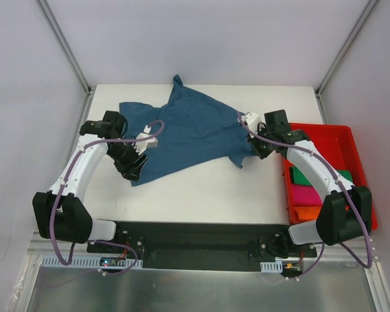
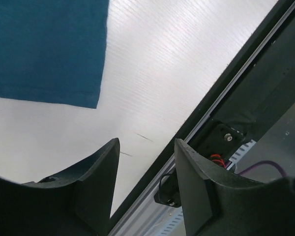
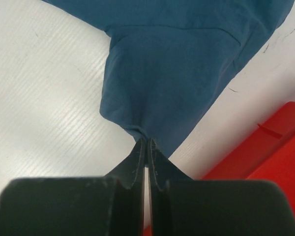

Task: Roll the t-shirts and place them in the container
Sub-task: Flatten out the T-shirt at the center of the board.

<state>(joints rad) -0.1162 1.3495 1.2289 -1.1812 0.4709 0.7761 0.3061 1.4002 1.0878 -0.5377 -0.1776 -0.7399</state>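
A dark teal-blue t-shirt [image 1: 188, 130] lies spread and rumpled on the white table [image 1: 201, 192]. My right gripper [image 1: 255, 151] is at its right edge, shut on a pinched fold of the teal cloth [image 3: 157, 73]; the right gripper [image 3: 146, 141] holds that fold at its tips. My left gripper [image 1: 134, 170] sits by the shirt's near-left corner. In the left wrist view the left gripper [image 2: 146, 147] is open with nothing between its fingers, and the shirt's corner [image 2: 44, 49] lies apart from it, ahead on the table. Green [image 1: 300, 175], magenta [image 1: 309, 194] and orange [image 1: 310, 212] t-shirts lie in the tray.
A red plastic tray [image 1: 325, 128] stands at the table's right side, its wall [image 3: 265, 147] close beside my right gripper. A black base rail [image 1: 201, 237] runs along the near edge, also seen in the left wrist view [image 2: 221, 83]. Grey walls enclose the table.
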